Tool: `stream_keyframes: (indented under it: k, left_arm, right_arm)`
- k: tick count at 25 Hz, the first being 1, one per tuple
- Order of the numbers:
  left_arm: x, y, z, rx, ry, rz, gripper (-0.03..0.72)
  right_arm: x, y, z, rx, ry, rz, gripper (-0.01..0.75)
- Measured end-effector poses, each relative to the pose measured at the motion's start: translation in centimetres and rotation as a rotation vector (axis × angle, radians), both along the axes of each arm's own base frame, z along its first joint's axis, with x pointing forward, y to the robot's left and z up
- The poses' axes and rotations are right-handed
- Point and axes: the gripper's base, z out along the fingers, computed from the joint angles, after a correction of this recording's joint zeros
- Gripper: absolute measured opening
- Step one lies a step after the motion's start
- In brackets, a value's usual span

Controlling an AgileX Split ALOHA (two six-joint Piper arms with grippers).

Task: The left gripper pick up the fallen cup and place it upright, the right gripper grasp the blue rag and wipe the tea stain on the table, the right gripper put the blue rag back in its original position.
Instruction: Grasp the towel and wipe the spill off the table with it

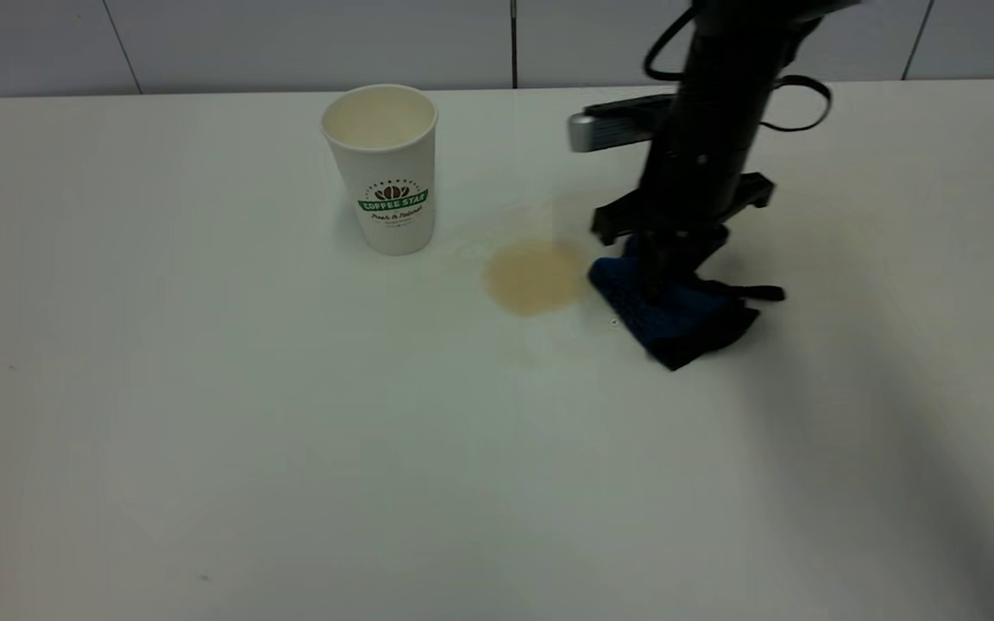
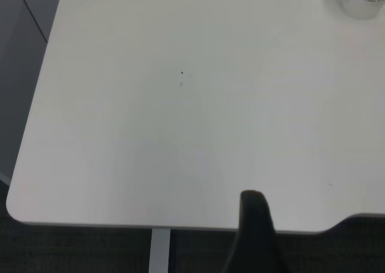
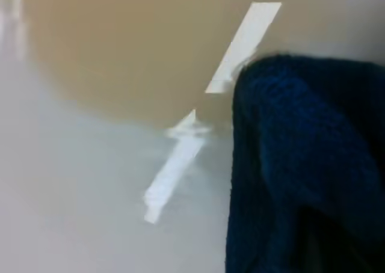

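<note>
Beside tea stain (image 1: 535, 276): right hand (image 1: 665, 280) down, pinching blue rag (image 1: 674, 312).

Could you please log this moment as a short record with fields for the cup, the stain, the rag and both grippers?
cup: the cup stands upright on the table, apart from the stain
stain: the tea stain, a light brown puddle, is not yet wiped
rag: the blue rag lies bunched on the table beside the stain
right gripper: the right gripper is down on the rag, gripping it
left gripper: the left gripper is near the table edge, far from the cup
</note>
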Motion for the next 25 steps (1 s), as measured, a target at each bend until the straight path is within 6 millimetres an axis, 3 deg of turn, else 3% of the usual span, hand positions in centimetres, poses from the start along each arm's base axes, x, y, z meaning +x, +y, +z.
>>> stream_keyframes:
  k: [6,11,18,25]
  left_arm:
    - [0.0,0.0,0.0,0.0,0.0,0.0,0.579]
    - [0.0,0.0,0.0,0.0,0.0,0.0,0.579]
    - [0.0,0.0,0.0,-0.001,0.0,0.0,0.579]
    - [0.0,0.0,0.0,-0.001,0.0,0.0,0.579]
  right_arm:
    - [-3.0,7.3,-0.1,0.009,-0.015,0.113,0.059]
    - [-4.1,10.8,-0.1,0.042,-0.097,0.166,0.059]
    - [-3.2,11.4,-0.3,0.099,-0.211,0.123,0.059]
    - [-1.4,9.8,-0.9,0.135,-0.274,0.04,0.061]
